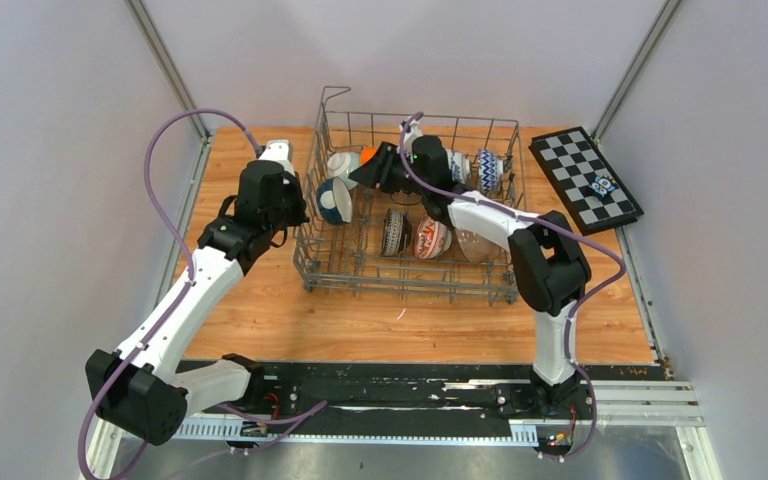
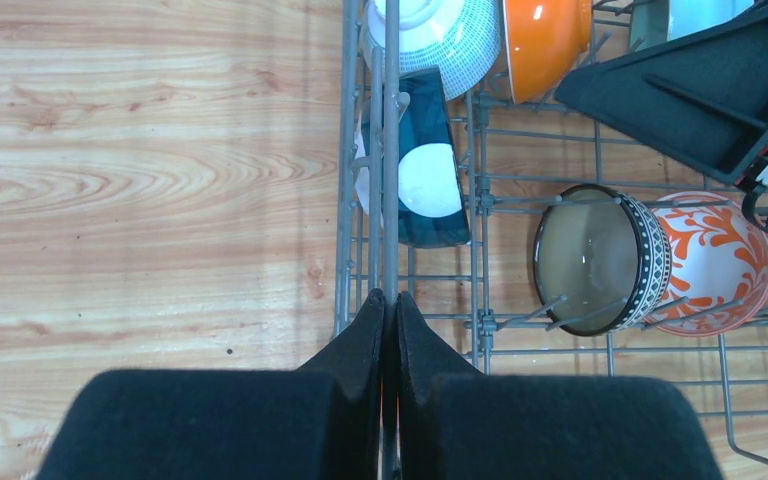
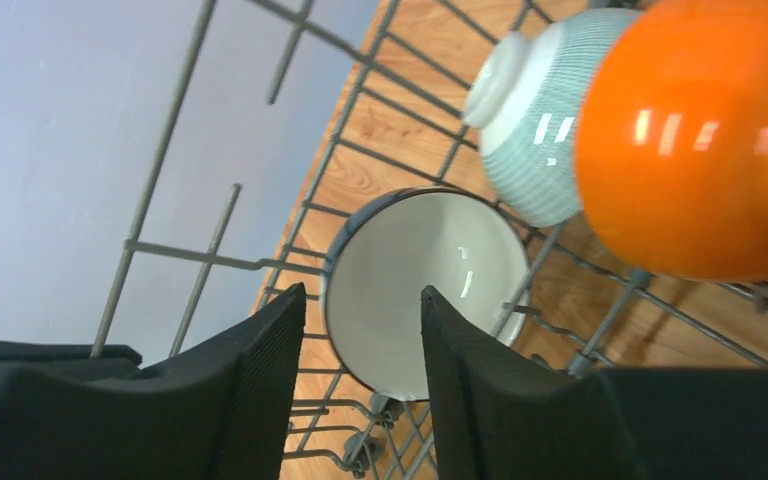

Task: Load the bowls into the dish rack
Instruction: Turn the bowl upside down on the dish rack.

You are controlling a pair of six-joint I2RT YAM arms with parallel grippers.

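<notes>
A large grey wire dish rack (image 1: 412, 292) sits in the middle of a wooden table (image 1: 290, 325). A chequered board (image 1: 572, 170) lies to the rack's right, apart from it.

Every bowl in view stands on edge inside the rack. The dark blue bowl (image 1: 334, 200), pale green bowl (image 1: 343, 163) and orange bowl (image 1: 367, 154) are along its left side toward the far corner. The dark-rimmed beige bowl (image 1: 394, 232) and red-white bowl (image 1: 431, 238) are near its front centre, and the blue-white bowl (image 1: 488, 170) is at its far right. No bowl shows on the wood outside the rack, so loading looks finished or nearly so.

The right gripper (image 3: 362, 293) reaches into the rack's far left part. Its fingers are parted with nothing between them, and the dark blue bowl lies beyond. The left gripper (image 2: 390, 296) is at the rack's left wall with its fingers pressed together. Whether they pinch the wire I cannot tell.

Tines and the orange bowl crowd the right gripper, so lifting straight up looks safest. Bare wood lies in front and left of the rack.
</notes>
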